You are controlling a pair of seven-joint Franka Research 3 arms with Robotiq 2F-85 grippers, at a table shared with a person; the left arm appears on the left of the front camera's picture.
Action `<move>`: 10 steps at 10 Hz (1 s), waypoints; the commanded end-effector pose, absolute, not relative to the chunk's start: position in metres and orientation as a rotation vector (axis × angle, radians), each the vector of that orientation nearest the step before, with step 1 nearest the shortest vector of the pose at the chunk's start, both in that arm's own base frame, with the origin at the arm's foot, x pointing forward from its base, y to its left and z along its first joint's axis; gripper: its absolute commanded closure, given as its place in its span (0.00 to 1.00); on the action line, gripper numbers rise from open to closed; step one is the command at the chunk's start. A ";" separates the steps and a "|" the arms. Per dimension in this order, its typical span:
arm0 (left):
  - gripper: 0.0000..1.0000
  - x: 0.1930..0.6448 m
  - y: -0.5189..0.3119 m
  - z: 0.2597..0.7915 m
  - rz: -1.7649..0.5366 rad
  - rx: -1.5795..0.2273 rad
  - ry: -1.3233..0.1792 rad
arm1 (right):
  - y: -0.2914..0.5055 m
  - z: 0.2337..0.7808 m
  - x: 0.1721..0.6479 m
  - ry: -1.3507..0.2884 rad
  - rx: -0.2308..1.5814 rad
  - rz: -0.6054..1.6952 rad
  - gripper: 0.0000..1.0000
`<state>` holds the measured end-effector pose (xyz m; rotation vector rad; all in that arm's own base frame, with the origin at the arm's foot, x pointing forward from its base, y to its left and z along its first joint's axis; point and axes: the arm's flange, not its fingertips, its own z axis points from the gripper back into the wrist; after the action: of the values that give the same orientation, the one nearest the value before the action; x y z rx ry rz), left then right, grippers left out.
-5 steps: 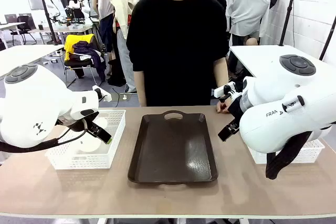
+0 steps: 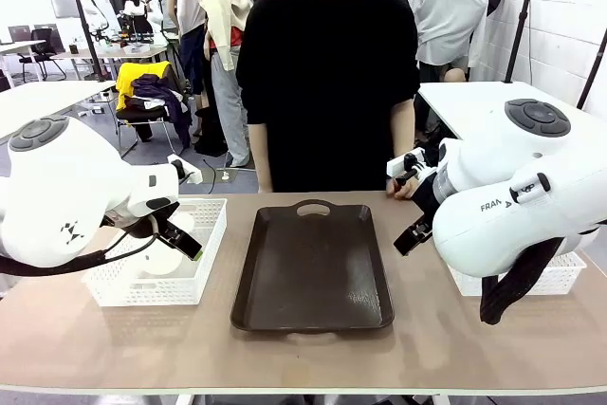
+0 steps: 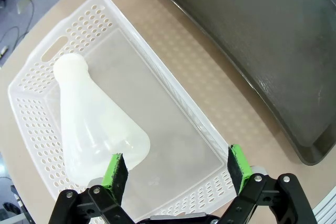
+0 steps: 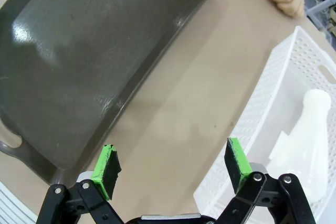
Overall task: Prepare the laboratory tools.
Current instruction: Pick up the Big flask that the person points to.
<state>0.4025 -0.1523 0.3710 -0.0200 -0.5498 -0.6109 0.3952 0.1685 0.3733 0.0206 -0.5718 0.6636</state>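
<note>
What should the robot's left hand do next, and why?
Probably slide sideways to centre over the flask. The left hand is open, but the flask in the basket sits off to one side of it, not in the gap.

Front view across the table (image 2: pixel 95 339) toward the person (image 2: pixel 322 82); both wrist views close, steeply down, sharing the tray (image 3: pixel 262 40).

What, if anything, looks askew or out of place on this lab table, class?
Both flasks lie on their sides instead of standing: the left flask in the left basket, the right flask in the right basket. Nothing looks spilled or broken.
</note>
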 end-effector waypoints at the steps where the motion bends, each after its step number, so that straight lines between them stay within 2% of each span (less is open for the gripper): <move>1: 0.00 0.403 -0.151 0.371 -0.608 -0.021 -0.550 | 0.168 0.373 0.395 -0.572 0.021 0.663 0.00; 8: 0.00 0.402 -0.152 0.371 -0.611 -0.020 -0.550 | 0.168 0.373 0.395 -0.572 0.021 0.664 0.00; 10: 0.00 0.411 -0.129 0.407 -0.552 -0.066 -0.599 | 0.137 0.409 0.396 -0.556 0.155 0.633 0.00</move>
<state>0.4076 -0.1438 0.3875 -0.0306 -0.5818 -0.5746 0.3945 0.1616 0.3871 0.0726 -0.5729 0.6324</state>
